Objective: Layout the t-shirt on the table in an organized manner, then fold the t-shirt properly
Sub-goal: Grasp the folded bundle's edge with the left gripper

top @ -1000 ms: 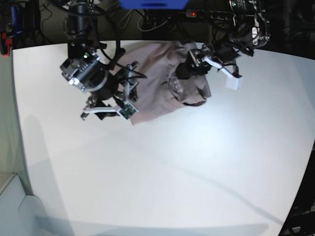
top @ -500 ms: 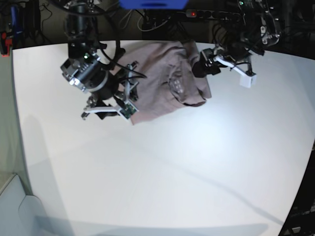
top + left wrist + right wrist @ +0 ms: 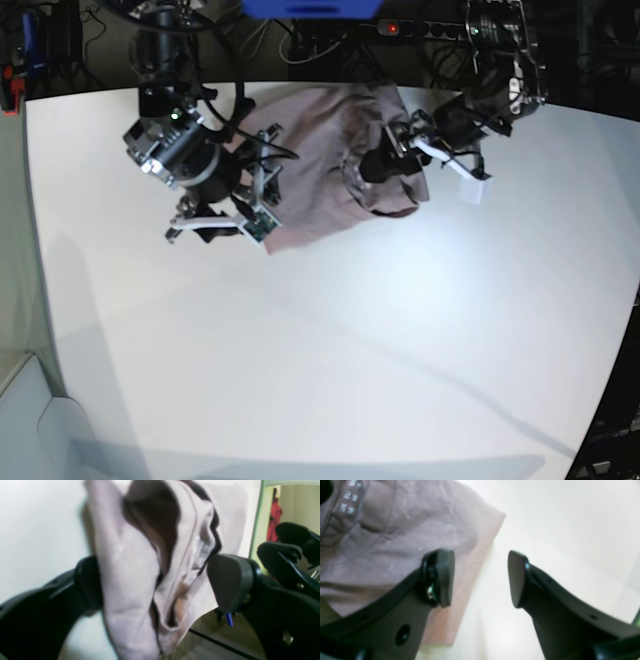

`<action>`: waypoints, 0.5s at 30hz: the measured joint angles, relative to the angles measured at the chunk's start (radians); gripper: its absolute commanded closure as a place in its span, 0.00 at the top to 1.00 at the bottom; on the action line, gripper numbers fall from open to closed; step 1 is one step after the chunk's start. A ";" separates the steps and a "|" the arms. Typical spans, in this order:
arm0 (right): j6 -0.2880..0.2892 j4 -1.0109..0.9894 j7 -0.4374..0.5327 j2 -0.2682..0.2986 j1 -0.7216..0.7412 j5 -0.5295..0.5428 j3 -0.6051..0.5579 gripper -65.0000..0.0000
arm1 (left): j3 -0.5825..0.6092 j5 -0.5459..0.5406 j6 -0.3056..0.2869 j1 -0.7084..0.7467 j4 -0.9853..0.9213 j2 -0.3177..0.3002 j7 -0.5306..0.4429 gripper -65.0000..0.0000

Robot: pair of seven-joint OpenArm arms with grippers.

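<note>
The mauve-pink t-shirt (image 3: 320, 170) lies bunched at the back middle of the white table (image 3: 350, 350). My left gripper (image 3: 378, 163) hangs over its right, rumpled side. In the left wrist view a hanging fold of the t-shirt (image 3: 125, 567) sits between the wide-apart fingers of the left gripper (image 3: 156, 580); it rests against the left finger, and the right pad (image 3: 230, 580) stands just clear of it. My right gripper (image 3: 222, 222) is at the shirt's front-left corner. There the right gripper (image 3: 480, 580) is open: one finger over the t-shirt (image 3: 395, 530), the other over bare table (image 3: 557, 530).
Cables and a power strip (image 3: 390, 28) run behind the table's back edge, with a blue object (image 3: 310, 8) above them. The table's far edge and the floor (image 3: 260, 530) show close behind the shirt in the left wrist view.
The left gripper swung out to the right off the shirt, then came back left and down onto its rumpled right side. The right arm has stayed still.
</note>
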 measured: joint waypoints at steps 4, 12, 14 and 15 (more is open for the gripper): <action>0.000 0.000 0.000 0.000 -0.002 0.000 0.000 0.54 | 0.040 0.023 -0.021 -0.027 -0.049 0.023 -0.059 0.97; 0.000 0.000 0.000 0.011 -0.006 -0.002 0.000 0.53 | 0.164 0.039 -0.052 -0.066 -0.136 -0.001 -0.161 0.74; 0.000 0.000 0.000 0.011 -0.006 -0.001 0.000 0.53 | 0.193 0.056 -0.039 -0.066 -0.144 -0.014 -0.169 0.49; 0.000 0.000 0.000 0.013 -0.006 -0.002 0.001 0.53 | 0.196 0.064 -0.036 -0.064 -0.153 -0.014 -0.161 0.36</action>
